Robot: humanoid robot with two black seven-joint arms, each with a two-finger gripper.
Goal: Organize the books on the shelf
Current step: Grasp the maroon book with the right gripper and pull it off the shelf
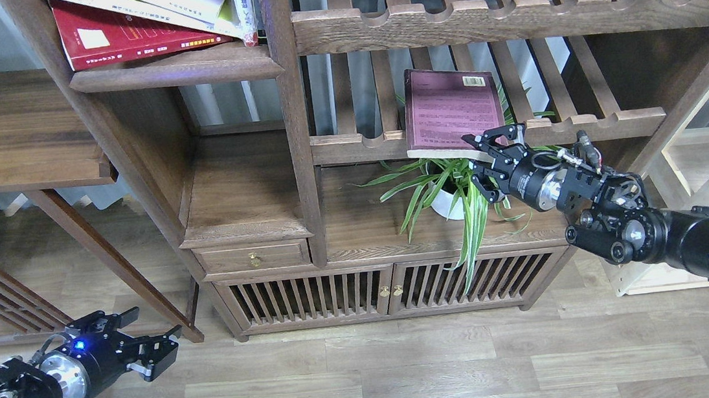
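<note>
One book (452, 108) lies on the slatted rack (582, 127), above the potted plant (451, 193). Up left, other books (136, 25) lie stacked in the shelf (176, 70).

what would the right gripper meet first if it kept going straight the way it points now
Probably the maroon-purple paperback book: the right gripper points up-left, its fingers at the book's lower edge. Contact is unclear.

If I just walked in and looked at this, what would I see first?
Probably the maroon-purple book lying on the slatted rack in the middle, with the right gripper at its near edge. Just under it, a spiky green plant in a white pot sits on the cabinet top. Up at the top left, a red book lies under pale ones on the dark wood shelf.
</note>
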